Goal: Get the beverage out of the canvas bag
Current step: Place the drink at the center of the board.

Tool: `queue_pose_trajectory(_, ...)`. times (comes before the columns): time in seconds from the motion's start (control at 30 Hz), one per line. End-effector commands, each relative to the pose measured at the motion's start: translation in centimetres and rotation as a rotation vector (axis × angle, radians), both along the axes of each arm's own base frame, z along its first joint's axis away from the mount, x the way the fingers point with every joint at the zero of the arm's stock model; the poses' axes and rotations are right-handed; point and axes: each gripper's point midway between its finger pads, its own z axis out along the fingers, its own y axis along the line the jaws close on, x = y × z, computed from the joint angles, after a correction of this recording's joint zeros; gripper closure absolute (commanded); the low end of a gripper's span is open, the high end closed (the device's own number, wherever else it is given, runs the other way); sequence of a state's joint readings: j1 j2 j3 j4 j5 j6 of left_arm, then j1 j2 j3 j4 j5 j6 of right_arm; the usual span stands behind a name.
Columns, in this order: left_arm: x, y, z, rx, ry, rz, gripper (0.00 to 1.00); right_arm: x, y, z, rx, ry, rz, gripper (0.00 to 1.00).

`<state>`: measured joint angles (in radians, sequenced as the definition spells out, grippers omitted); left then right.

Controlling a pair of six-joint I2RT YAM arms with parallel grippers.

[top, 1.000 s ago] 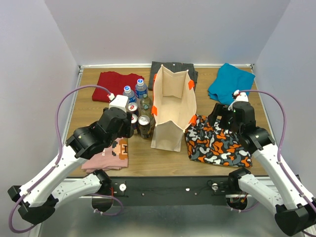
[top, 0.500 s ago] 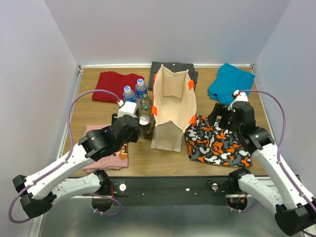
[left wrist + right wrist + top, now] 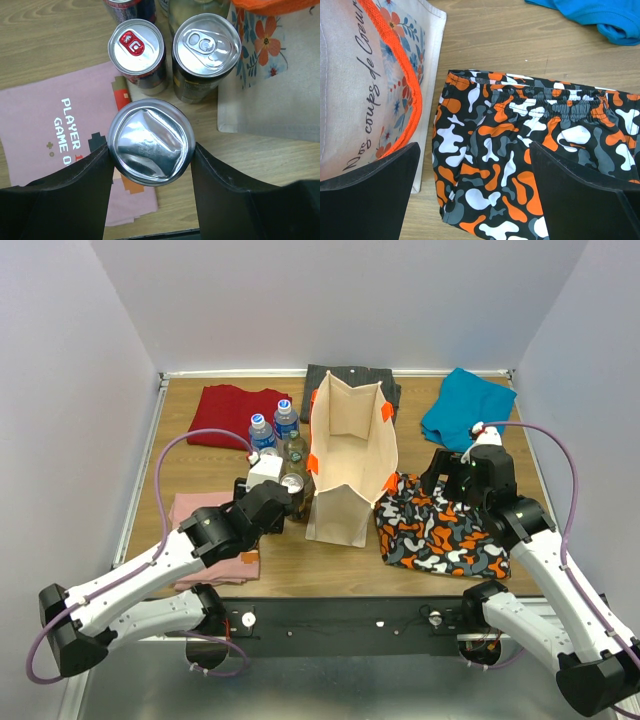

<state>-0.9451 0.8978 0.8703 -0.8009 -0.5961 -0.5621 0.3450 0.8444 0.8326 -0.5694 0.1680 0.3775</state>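
**Left gripper clamped on a can beside the canvas bag**

The table carries the canvas bag, upright and open-mouthed at centre, taller than the drinks grouped at its left. Camouflage shorts lie just right of the bag's base, and a pink T-shirt lies at the near left. The right gripper hangs over the shorts, fingers spread wide and holding nothing. The left gripper is clamped on a can, one finger on each side, its dented end facing the wrist camera. This can is outside the bag, over the T-shirt's edge. Just beyond it stand a red-tabbed can and a silver-topped can, the latter beside the bag's wall. Two blue-capped bottles stand farther back.
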Motion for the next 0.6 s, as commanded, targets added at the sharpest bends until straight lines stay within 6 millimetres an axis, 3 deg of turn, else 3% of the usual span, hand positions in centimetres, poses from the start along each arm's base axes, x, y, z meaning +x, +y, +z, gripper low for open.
queue_pose_trajectory(0.0,1.7,-1.5,1.1,-0.07,-0.072,0.043,1.0,0.2,0.0,0.1,0.009,-0.013,-0.011,0.01)
queue_pose_trajectory(0.4,2.1,-3.2,0.5,-0.15,-0.071,0.014,1.0,0.1,0.1,0.2,0.012,-0.017,-0.006,0.01)
queue_pose_trajectory(0.57,2.2,-2.8,-0.2,-0.145,-0.056,0.034,1.0,0.1,0.1,0.3,0.012,-0.019,-0.004,0.01)
